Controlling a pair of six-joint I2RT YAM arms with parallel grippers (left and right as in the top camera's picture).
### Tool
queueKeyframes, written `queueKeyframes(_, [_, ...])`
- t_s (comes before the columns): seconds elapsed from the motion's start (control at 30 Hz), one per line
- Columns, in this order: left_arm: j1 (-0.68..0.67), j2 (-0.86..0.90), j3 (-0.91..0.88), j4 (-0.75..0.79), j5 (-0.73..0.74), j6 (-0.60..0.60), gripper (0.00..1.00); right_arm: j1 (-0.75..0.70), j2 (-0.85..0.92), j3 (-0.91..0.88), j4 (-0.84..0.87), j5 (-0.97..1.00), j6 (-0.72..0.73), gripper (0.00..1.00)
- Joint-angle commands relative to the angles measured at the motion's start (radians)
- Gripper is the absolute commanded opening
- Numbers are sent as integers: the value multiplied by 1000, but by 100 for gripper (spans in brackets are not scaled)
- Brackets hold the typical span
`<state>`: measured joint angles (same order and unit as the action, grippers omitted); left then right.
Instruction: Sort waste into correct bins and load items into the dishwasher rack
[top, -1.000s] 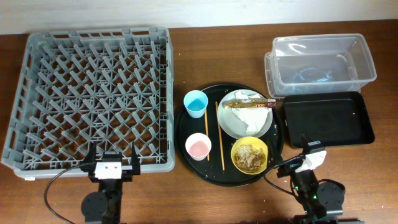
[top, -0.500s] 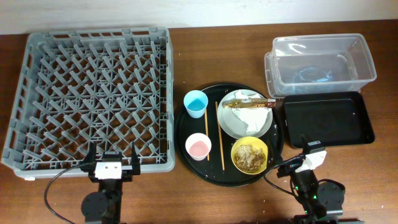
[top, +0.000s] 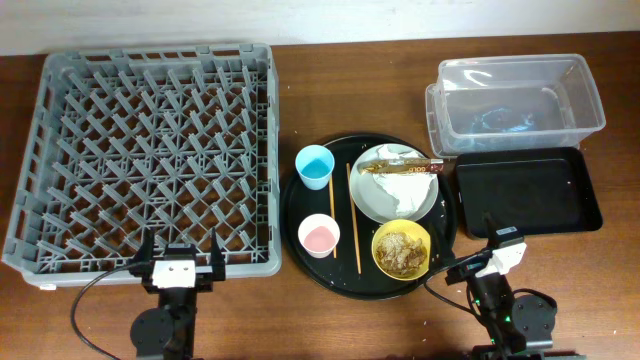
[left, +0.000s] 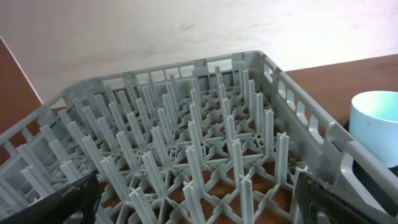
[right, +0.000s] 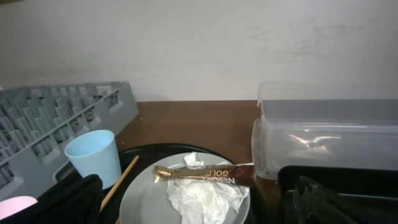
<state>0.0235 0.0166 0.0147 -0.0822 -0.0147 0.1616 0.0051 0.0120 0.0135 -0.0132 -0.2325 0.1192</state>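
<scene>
The grey dishwasher rack (top: 270, 150) stands empty on the left. On the round black tray (top: 290, 215) are a blue cup (top: 314, 166), a pink cup (top: 319, 235), two chopsticks (top: 354, 220), and a grey plate (top: 372, 195) with a white napkin (top: 405, 190) and a brown-gold wrapper (top: 400, 168). A yellow bowl (top: 378, 250) holds food scraps (top: 402, 250). My left gripper (top: 180, 255) is open and empty at the rack's near edge (left: 186, 143). My right gripper (top: 480, 252) is open and empty, near the bowl, facing the plate (right: 143, 199) and napkin (right: 202, 196).
A clear tub (top: 590, 95) stands at the back right, with a shallow black rectangular tray (top: 525, 190) in front of it. The right wrist view shows the tub (right: 329, 137) and the black tray (right: 348, 180) on the right. The blue cup (left: 376, 124) shows beside the rack.
</scene>
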Motion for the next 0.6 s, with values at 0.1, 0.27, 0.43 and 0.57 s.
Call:
queueKeyframes(0.1, [-5,-9,-5,2,-12,12,99,-6,-6,34,10,-18,-19,99])
queueKeyframes(0.27, [-6,-9,-2,73,65,10,100,-6,-6,82,13,-19,-36,99])
queueKeyframes(0.43, [-6,-8,69,92,79,8,100,-6,30,178,10,-19,-91,98])
queueKeyframes(0.57, [-6,35,196,93,70,10,100,-6,152,315,5,-19,-175,98])
